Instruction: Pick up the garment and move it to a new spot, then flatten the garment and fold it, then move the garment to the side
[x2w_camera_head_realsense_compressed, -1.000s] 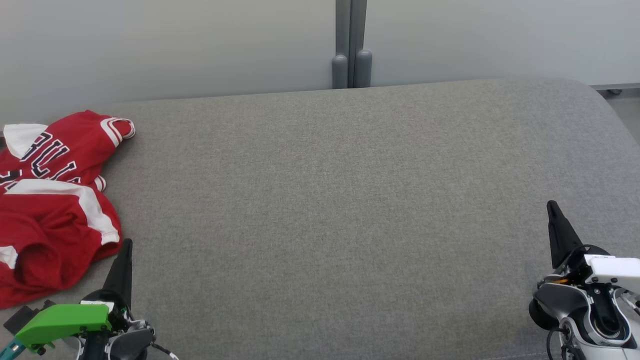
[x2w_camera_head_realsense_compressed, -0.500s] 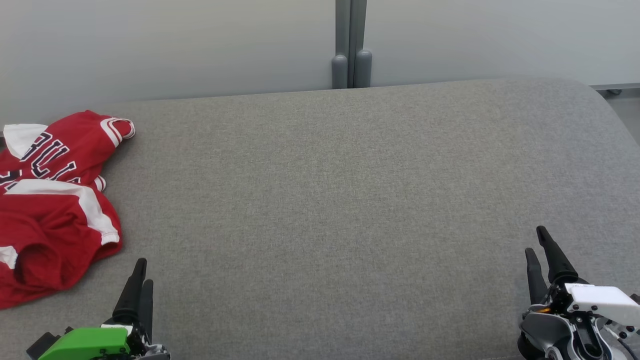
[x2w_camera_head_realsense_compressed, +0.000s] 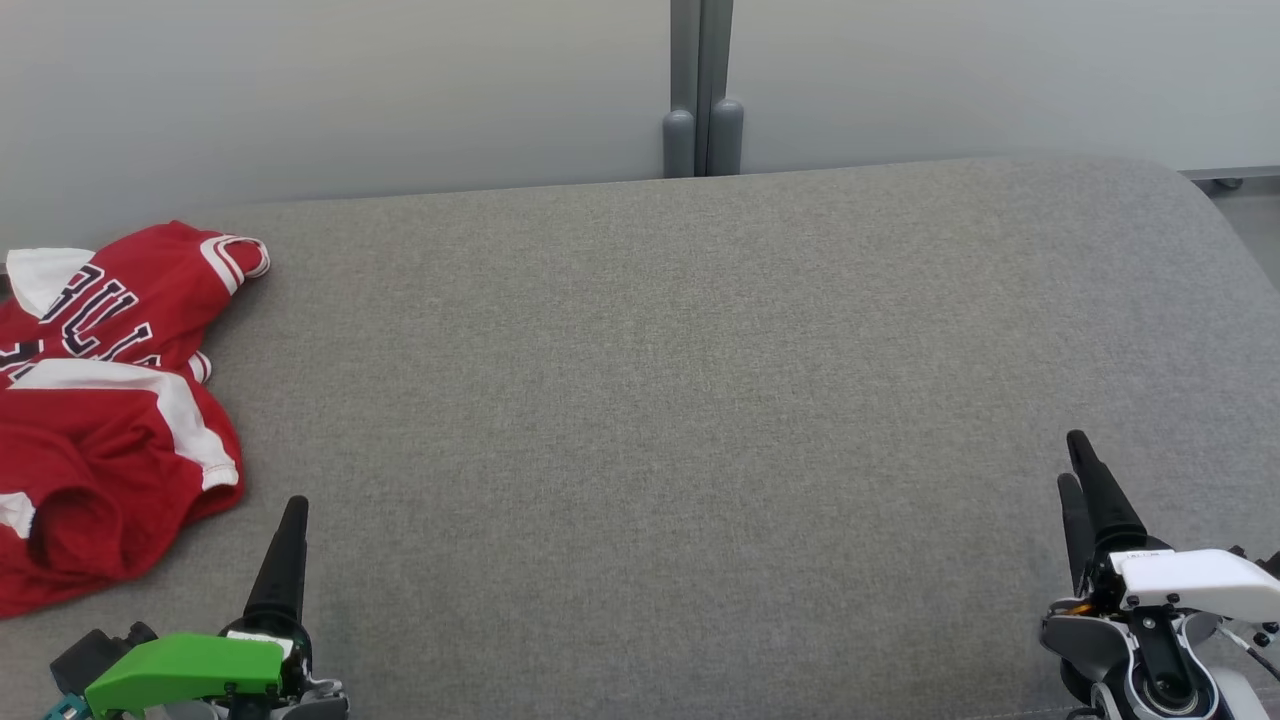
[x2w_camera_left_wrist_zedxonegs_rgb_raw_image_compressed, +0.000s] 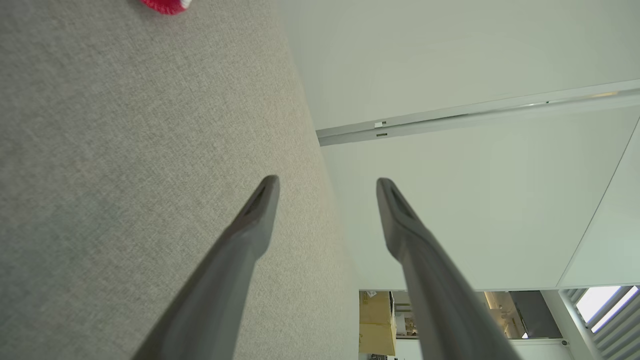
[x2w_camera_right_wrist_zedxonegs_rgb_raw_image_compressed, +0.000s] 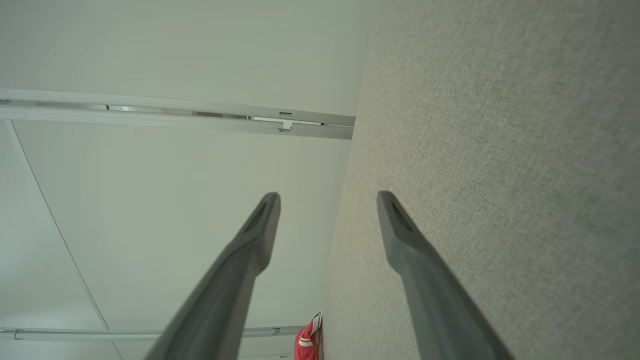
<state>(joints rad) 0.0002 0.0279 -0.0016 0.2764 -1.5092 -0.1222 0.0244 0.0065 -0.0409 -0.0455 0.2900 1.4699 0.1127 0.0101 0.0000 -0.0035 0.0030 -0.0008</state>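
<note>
The garment, a red jersey with white trim and dark lettering, lies crumpled at the far left of the grey fabric surface. My left gripper stands open near the front edge, just right of the garment's lower corner and apart from it. The left wrist view has its fingers spread and empty, with a red scrap of garment at the top edge. My right gripper is open at the front right, far from the garment. Its fingers are spread with nothing between them, and the garment shows small and distant.
A pale wall runs behind the surface, with a grey post at its middle. The surface's right end is rounded, and bare floor shows beyond it. A wide stretch of grey fabric lies between the two grippers.
Both grippers have gone from shut to open. The left one has shifted a little right and back toward the front edge; the right one has also drawn back. The garment has not moved.
</note>
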